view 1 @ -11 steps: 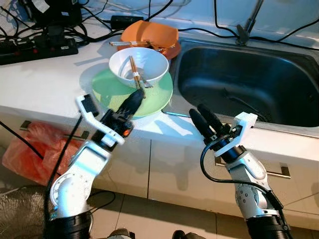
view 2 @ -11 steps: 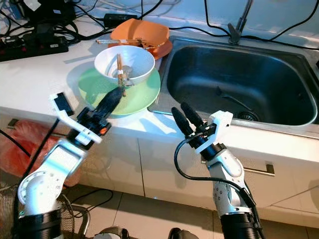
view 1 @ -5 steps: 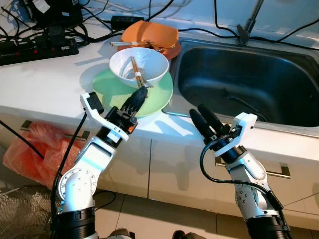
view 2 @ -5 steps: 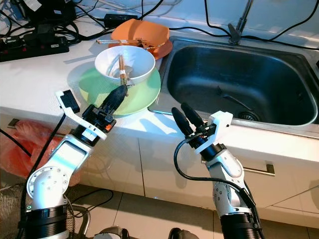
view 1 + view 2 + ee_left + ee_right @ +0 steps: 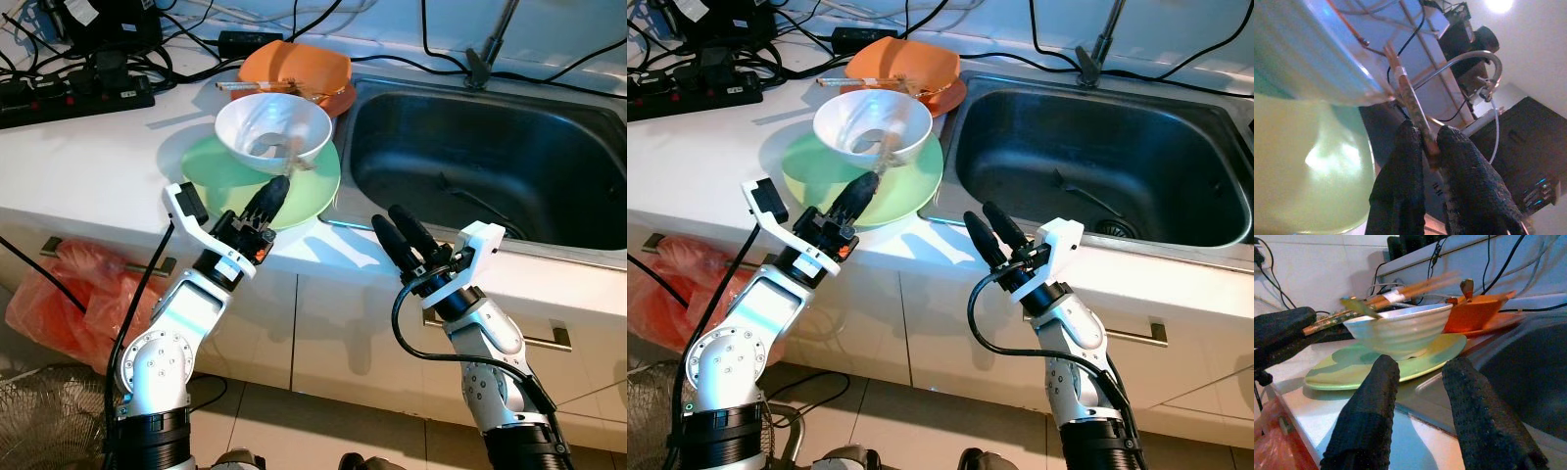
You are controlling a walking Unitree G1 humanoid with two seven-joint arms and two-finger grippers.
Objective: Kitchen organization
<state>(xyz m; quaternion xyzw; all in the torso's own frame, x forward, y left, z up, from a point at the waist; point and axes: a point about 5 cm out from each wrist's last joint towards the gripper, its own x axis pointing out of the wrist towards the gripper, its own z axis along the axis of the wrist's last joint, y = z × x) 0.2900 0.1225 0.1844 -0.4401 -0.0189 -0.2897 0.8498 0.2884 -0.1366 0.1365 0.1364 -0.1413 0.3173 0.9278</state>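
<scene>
We see the left gripper (image 5: 1430, 144) with its two black fingers (image 5: 1403, 161) pinched on the near end of a pair of chopsticks (image 5: 1409, 100), which slope up from the fingertips and lie over the rim of a white bowl (image 5: 272, 129); in the head views the sticks are blurred where they cross that rim. The bowl stands on a pale green plate (image 5: 220, 171) at the front of the white counter (image 5: 88, 157), just to the left of the steel sink (image 5: 490, 162). Behind the bowl lies an orange dish (image 5: 299, 69), with a second pair of chopsticks (image 5: 250, 86) resting across its near edge. Black cables and a power strip (image 5: 69, 93) run along the back of the counter. The right gripper (image 5: 404, 235) hovers in front of the counter edge, below the sink's near left corner, its fingers (image 5: 1369, 416) spread apart and holding nothing. An orange plastic bag (image 5: 64, 294) hangs low against the cabinet at the far left.
</scene>
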